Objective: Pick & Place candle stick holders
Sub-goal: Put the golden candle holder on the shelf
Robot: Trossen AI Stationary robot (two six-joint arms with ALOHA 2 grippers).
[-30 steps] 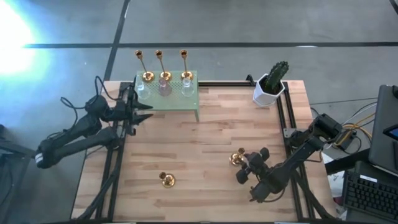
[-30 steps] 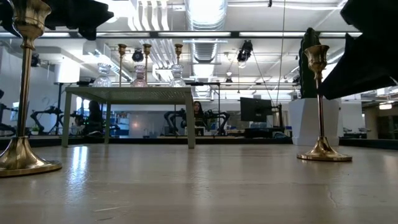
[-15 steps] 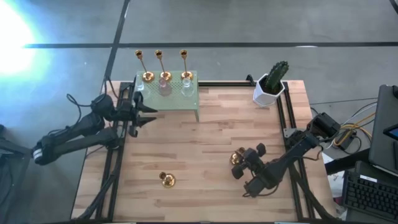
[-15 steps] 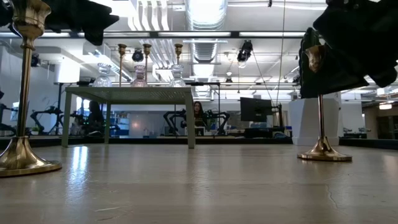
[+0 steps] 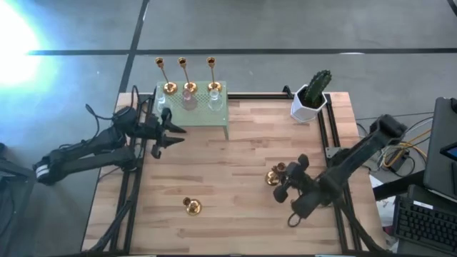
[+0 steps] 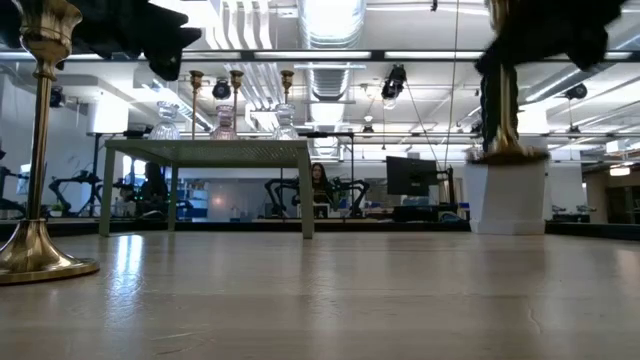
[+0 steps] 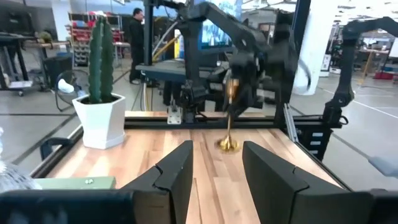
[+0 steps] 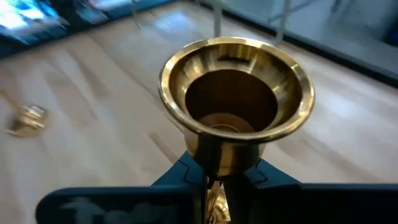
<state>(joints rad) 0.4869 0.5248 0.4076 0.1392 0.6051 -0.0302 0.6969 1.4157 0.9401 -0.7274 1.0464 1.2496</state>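
My right gripper [image 5: 280, 176] is shut on a tall brass candle stick holder [image 5: 273, 176] at the table's right middle. In the low view its round base [image 6: 506, 153] hangs above the table. A second brass holder [image 5: 191, 207] stands on its base near the front edge, large at the left of the low view [image 6: 38, 140]. Three brass holders [image 5: 183, 66] and glass ones [image 5: 189, 100] stand on a green stand [image 5: 214, 125] at the far left. My left gripper [image 5: 173, 133] hovers open beside that stand, nothing between its fingers [image 7: 180, 171]. My right gripper pinches the holder's thin stem just under its cup [image 8: 217, 163] between its two fingers. The fingers [image 8: 180, 171] come from the table's right and near side, slanting down, and lie across the stem. The holder stands upright in the hold, its base lifted clear of the table.
A white pot with a green cactus [image 5: 310, 100] stands at the far right corner. Black frame rails run along the table's left [image 5: 132, 185] and right [image 5: 330, 135] edges. Bare wood lies between the stand and the lifted holder.
My right gripper has shut on the brass holder's stem and risen, lifting the holder off the table, still upright. My left gripper has moved a little toward the table's right, staying open beside the stand.
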